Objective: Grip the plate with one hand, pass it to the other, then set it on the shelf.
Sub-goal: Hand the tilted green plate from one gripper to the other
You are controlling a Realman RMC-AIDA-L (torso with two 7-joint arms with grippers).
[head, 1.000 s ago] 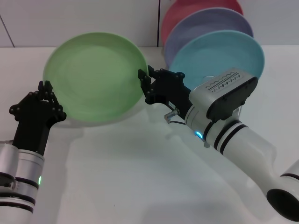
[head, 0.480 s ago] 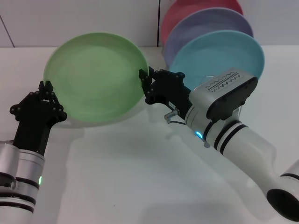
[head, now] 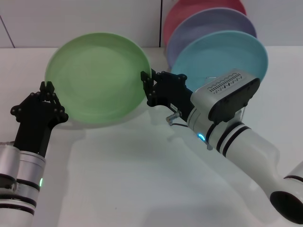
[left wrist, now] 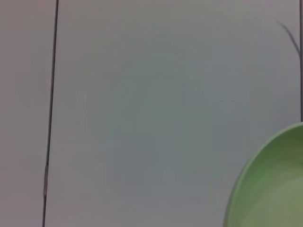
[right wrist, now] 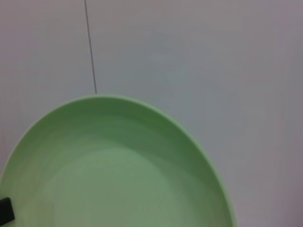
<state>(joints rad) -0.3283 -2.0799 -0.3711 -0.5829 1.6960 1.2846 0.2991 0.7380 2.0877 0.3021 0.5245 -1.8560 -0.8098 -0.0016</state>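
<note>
The plate (head: 97, 78), light green and matte, hangs tilted above the white table (head: 142, 179), its hollow face turned toward the head camera, lifted clear of the surface with a shadow beneath it. Right gripper (head: 146, 82) clamps the plate's rim on the side nearest the shelf, black fingers pinched over the edge. Left gripper (head: 47, 90) sits at the opposite rim, low on the plate's left side; its fingertips meet the edge, but whether they are clenched on it or merely close beside it cannot be told from these views. Right wrist view shows the plate's (right wrist: 118, 165) concave face filling the lower part against a pale panelled wall. Left wrist view catches only a curved sliver of the rim (left wrist: 274, 184) in one corner, wall behind. Behind and to the right of the held plate, three other plates stand on edge in a row: turquoise-blue plate (head: 222, 54) nearest, lavender plate (head: 213, 23) behind it, a red plate (head: 189, 9) farthest back. The shelf holding them is mostly hidden by the right arm; its wires are not clearly visible.
</note>
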